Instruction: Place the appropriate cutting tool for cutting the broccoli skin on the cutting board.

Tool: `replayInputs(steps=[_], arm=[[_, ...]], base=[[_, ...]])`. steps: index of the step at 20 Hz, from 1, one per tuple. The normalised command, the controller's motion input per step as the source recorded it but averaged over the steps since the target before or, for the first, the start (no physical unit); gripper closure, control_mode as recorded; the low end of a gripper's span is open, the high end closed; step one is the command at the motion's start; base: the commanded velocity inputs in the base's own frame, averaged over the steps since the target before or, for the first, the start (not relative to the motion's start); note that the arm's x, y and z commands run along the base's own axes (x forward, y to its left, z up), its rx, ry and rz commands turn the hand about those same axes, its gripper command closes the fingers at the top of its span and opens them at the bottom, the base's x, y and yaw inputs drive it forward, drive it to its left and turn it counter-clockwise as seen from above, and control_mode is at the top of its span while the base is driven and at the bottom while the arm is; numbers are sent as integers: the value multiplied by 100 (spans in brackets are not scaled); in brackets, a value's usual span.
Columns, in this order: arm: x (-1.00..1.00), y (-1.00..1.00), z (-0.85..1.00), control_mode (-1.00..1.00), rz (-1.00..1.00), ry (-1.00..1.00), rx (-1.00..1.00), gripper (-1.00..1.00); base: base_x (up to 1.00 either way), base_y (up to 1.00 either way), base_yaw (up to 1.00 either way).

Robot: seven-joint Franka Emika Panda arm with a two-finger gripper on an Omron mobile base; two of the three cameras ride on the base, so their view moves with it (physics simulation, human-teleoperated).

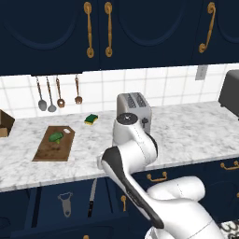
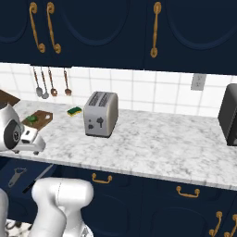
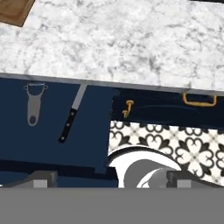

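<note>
- Fingers: two dark tips at the bottom of the hand view, set wide apart, nothing between them. Hand hangs in front of the counter edge, looking down into the open drawer.
- Knife lies flat on the drawer floor, well below and ahead of the fingers, not touched. In the left base view it sits below the counter front, just beside the grey Y-shaped peeler.
- Knife axis: in the hand view it runs on a slight diagonal, black handle at lower left, nearer the fingers, blade tip at upper right, under the counter lip. In the left base view it is near vertical, blade toward the counter, handle toward the robot.
- Cutting board is up on the marble counter, left of the toaster, with the broccoli on its far end. Sponge sits beyond it near the wall.
- Risks, my read:
  - Peeler is parallel and close; a descent off to that side grabs the wrong tool.
  - Blade tip sits under the counter lip, so a straight lift could catch the edge.
  - Thin handle lying flat: a closing axis not across the handle may skid it away.
  - Broccoli takes up part of the board; a careless drop could knock it off.
</note>
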Motion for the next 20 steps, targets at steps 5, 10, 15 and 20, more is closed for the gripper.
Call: replayInputs(steps=[5, 10, 15, 20], arm=[[-1, 43, -52, -100, -3, 3, 0, -100], [0, 36, -48, -100, -5, 6, 0, -100], [0, 10, -50, -100, -3, 6, 4, -100], [0, 20, -55, -100, -3, 8, 5, -100]], base=[[0, 0, 0], [0, 0, 0], [0, 0, 0], [0, 0, 0]])
